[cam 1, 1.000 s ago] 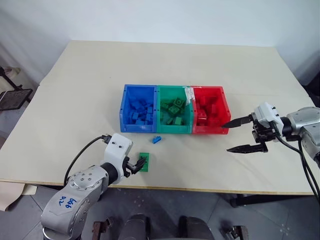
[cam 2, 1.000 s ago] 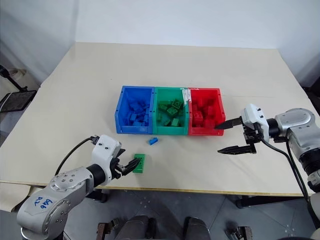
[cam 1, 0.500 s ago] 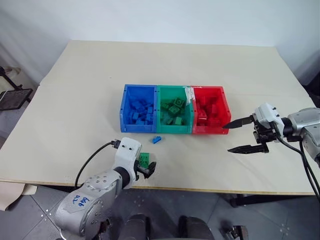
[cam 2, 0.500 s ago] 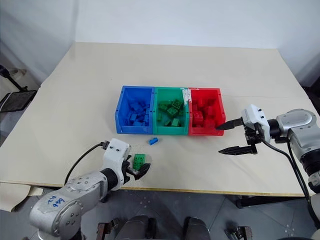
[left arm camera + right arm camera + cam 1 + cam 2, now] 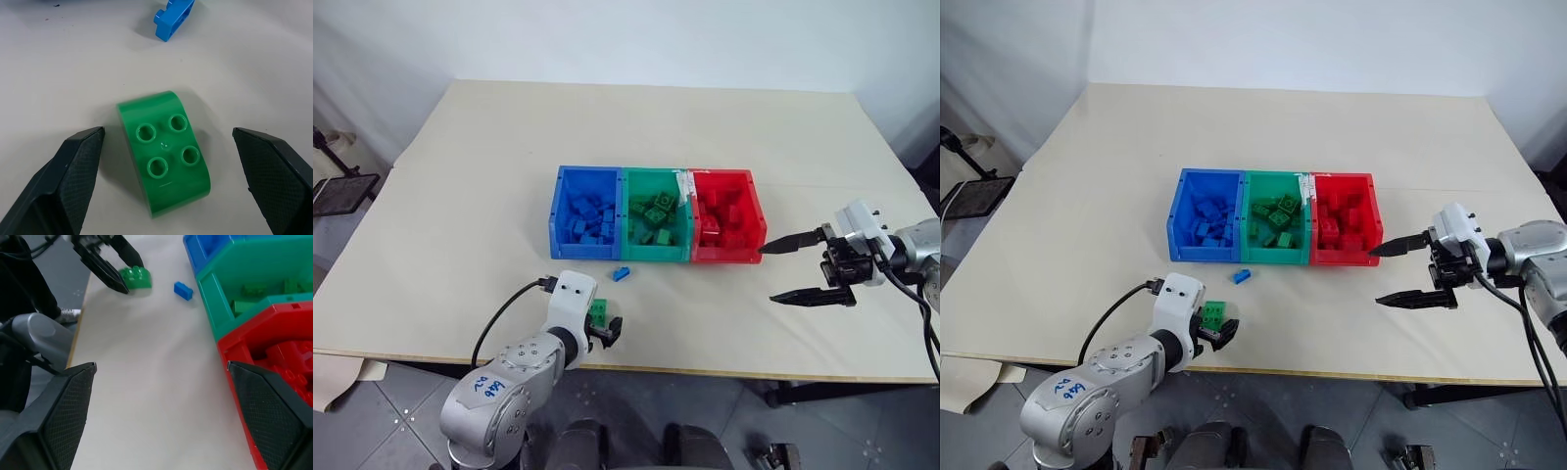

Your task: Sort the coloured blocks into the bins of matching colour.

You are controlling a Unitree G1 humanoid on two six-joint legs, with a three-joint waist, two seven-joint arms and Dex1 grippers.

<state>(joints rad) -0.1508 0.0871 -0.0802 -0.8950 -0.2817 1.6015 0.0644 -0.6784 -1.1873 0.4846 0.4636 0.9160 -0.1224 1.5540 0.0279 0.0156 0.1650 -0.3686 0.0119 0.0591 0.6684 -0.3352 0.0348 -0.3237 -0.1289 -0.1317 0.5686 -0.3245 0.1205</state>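
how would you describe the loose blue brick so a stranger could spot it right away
Find the row of three bins mid-table. Just in front of the green bin lies a tiny blue brick on the bare tabletop. The only other loose brick, nearer the table edge, is green and larger.

Most likely a robotics lab or test room, not a home. Plain white walls (image 5: 656, 39) with no decoration, and a grey tiled floor (image 5: 352, 431) with speckles. One large beige tabletop (image 5: 607, 147), bare like a work board, standing alone in the room. On it, three plastic bins (image 5: 655, 226) joined in a row, blue, green and red, filled with small toy bricks: a set-up that looks arranged for an exercise and not for daily use. Black metal stand or frame (image 5: 337, 181) at the side, near the wall. Robot arms with loose black cables (image 5: 504, 313) at the near edge of the tabletop, also typical for such a place.
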